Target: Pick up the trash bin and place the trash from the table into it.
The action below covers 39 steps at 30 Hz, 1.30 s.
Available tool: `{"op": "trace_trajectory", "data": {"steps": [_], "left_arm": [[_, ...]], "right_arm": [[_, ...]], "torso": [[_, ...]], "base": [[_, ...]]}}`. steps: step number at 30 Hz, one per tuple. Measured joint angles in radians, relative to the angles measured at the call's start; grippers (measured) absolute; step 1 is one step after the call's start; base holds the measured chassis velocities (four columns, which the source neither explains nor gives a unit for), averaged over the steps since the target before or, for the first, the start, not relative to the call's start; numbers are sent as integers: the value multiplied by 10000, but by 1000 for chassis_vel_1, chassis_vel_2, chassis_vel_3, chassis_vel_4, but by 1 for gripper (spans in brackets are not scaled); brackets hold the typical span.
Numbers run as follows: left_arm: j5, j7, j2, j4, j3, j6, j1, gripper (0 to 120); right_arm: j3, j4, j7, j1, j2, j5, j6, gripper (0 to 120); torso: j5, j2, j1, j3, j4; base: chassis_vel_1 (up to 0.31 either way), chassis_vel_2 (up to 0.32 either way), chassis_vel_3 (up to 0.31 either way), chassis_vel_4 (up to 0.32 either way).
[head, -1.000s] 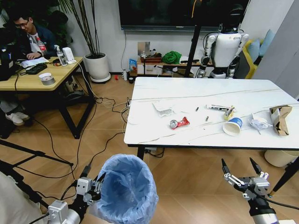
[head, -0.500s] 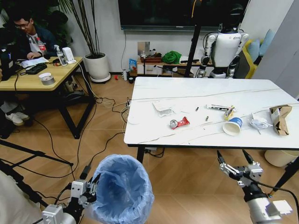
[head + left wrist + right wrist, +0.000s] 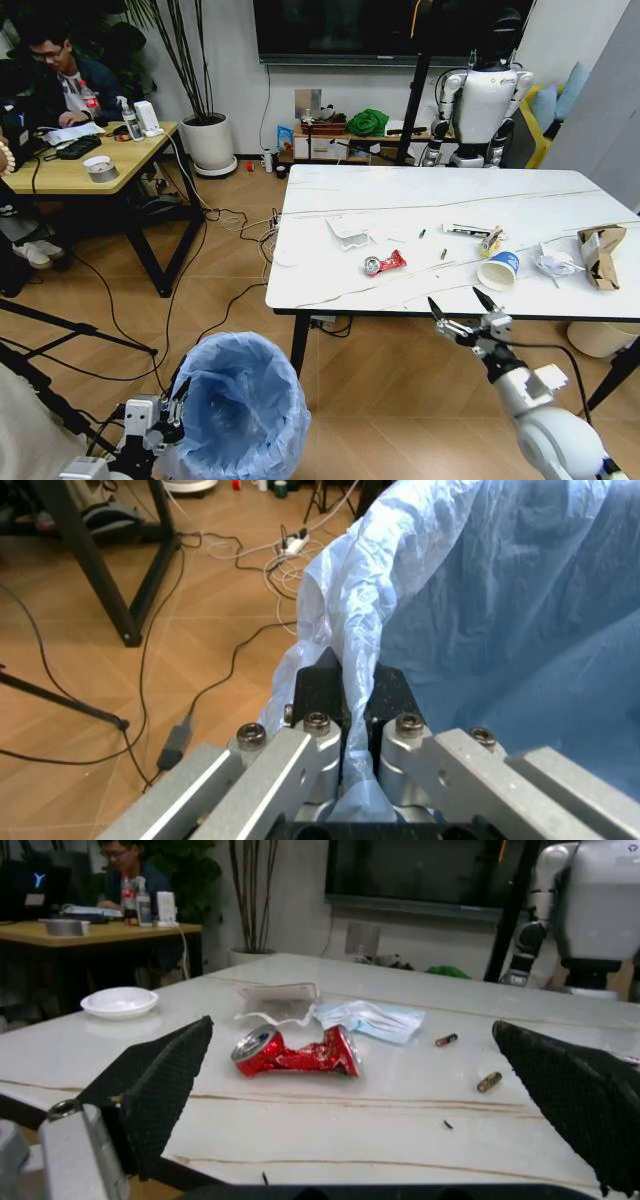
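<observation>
Low on our left side, our left gripper is clamped on the rim of the trash bin; our left wrist view shows both fingers pressed together with the crinkled blue bag pinched between them. We hold the bin above the wooden floor, just off the near left corner of the desk. Our right gripper is raised at the desk's near edge with its fingers spread wide and nothing between them. Through that gap our right wrist view looks across the white surface at a crushed red can, and beyond it a white wrapper and a light blue face mask. From our head view, the red can lies near the middle of the desk, a white paper cup with a blue band lies on its side further right, then a clear crumpled wrapper and a brown paper bag toward the right end
</observation>
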Motion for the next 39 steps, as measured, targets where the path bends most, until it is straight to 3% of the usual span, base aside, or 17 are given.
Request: {"op": "trace_trajectory", "data": {"steps": [5,13,23,39], "left_arm": [[-39,0,83,-9,-72,102,10,0],[-18,3,-18,-1,-207,189,145,0],[-157,3,-79,-69,-577,194,287,0],[-233,-42,-4,60,-374,236,-60,0]], "right_arm": [[-580,-337,47,753,-377,167,-41,100],[-2434,-1036,244,2633,-400,362,-221,100],[-5830,-2007,963,5939,-236,911,-893,100],[-7688,-2531,1282,8325,163,1493,-2522,100]], "torso": [[-3,0,-2,-2,0],[-1,-4,-1,-2,1],[-3,-6,-2,-3,3],[-5,-6,-3,-4,0]], "base": [[0,0,0,0],[0,0,0,0],[0,0,0,0],[0,0,0,0]]}}
